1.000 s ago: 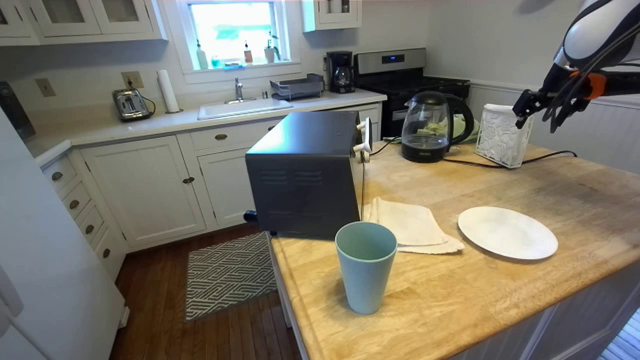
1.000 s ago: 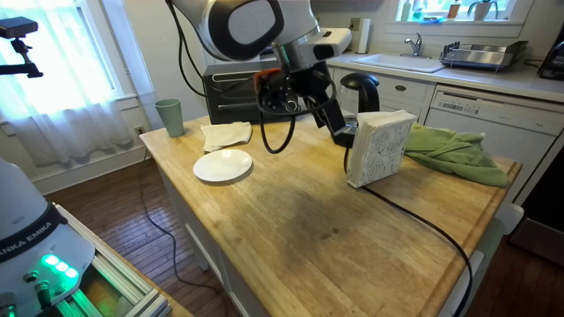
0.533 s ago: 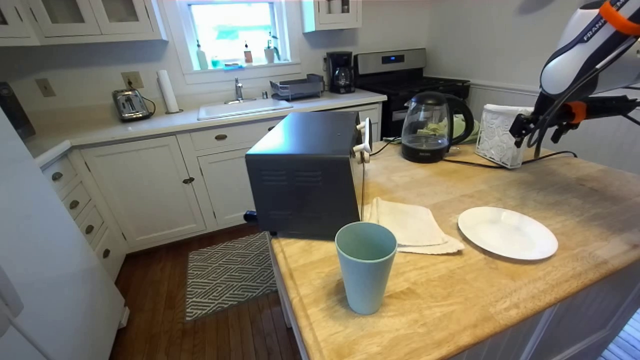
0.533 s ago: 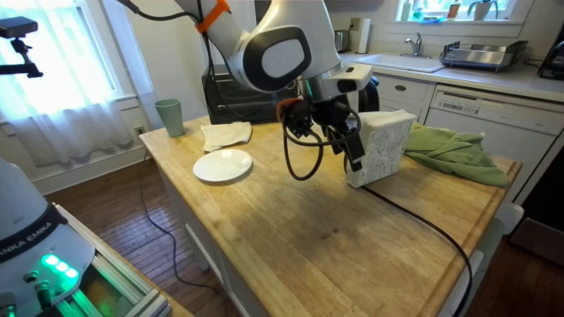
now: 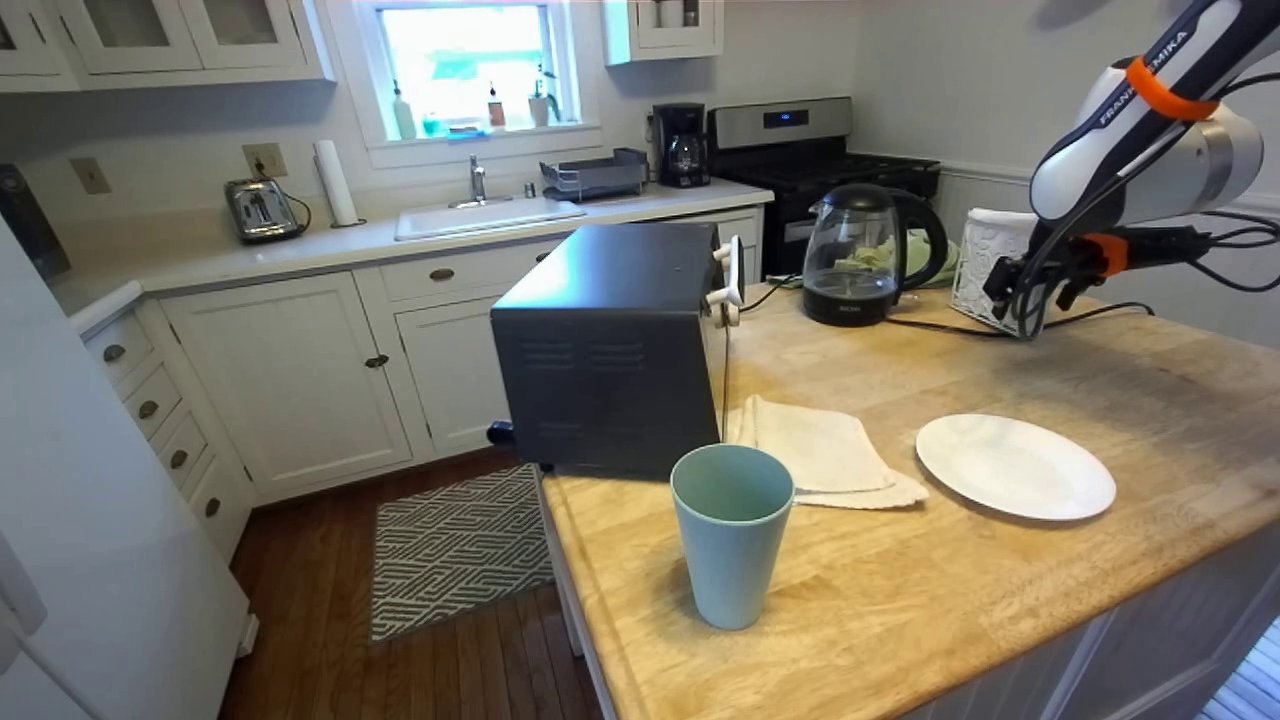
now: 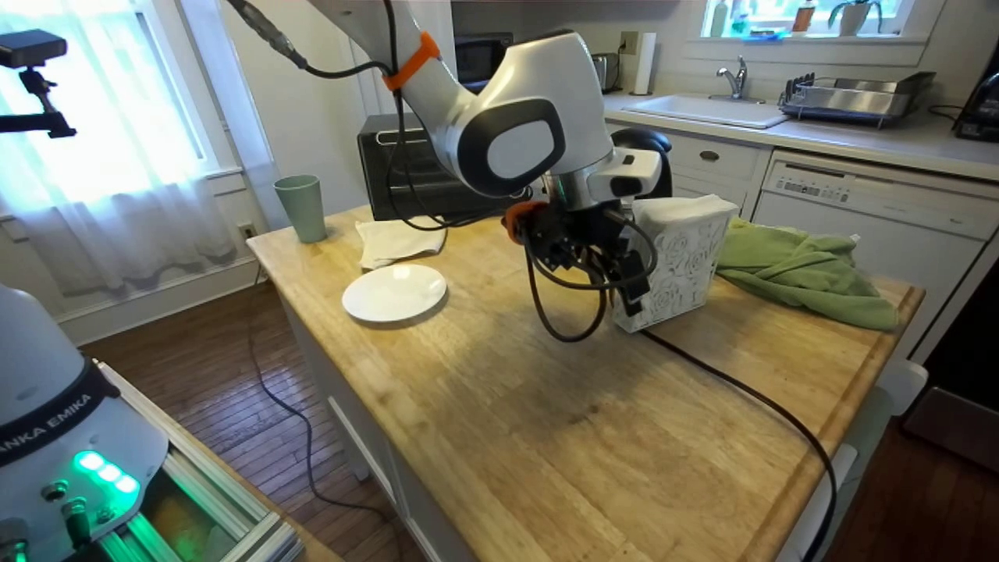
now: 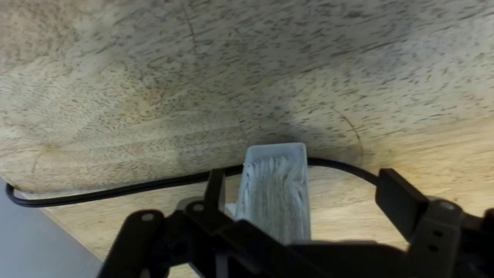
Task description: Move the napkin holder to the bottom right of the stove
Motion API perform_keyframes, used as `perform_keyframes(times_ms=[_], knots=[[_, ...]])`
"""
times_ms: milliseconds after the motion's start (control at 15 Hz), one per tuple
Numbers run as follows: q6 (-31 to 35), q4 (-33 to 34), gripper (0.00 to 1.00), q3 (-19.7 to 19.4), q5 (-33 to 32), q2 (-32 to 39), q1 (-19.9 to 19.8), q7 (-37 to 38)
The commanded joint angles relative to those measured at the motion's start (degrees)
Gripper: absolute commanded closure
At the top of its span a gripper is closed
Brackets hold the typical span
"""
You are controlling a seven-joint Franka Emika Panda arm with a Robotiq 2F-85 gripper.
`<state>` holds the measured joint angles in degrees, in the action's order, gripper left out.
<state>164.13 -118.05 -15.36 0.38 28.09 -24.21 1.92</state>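
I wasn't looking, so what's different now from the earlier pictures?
In both exterior views, the end effector moved down by the napkin holder. The wrist view shows its open jaws on either side of it. Nothing has been grabbed or let go. The napkin holder, plate, cup and kettle stayed put.

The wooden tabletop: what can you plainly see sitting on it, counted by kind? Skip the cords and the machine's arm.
2 cloths: folded cream cloth, crumpled green cloth
1 tapered blue-green cup
1 round white plate
1 clear, black-handled kettle
1 upright white patterned napkin holder, contents counted in
1 boxy black toaster oven
Total: 7
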Motion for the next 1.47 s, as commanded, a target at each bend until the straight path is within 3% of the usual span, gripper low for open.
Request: perform_keyframes(times_ms=[0, 267, 400, 467, 800, 1133, 1400], knots=[[2.78, 3.86, 0.00, 3.10, 3.25, 3.41, -3.20, -4.63], [6.22, 4.68, 0.00, 3.37, 3.53, 4.25, -4.56, -5.33], [4.45, 4.56, 0.00, 3.69, 3.82, 3.59, -5.21, -5.07], [4.67, 3.05, 0.00, 1.70, 2.58, 2.95, -2.94, -3.50], [4.66, 3.16, 0.00, 2.00, 2.77, 2.95, -3.46, -3.56], [8.62, 1.76, 0.00, 16.31, 7.02, 3.33, -14.00, -16.59], [16.38, 1.66, 0.00, 22.97, 5.89, 4.76, -20.77, -20.63]])
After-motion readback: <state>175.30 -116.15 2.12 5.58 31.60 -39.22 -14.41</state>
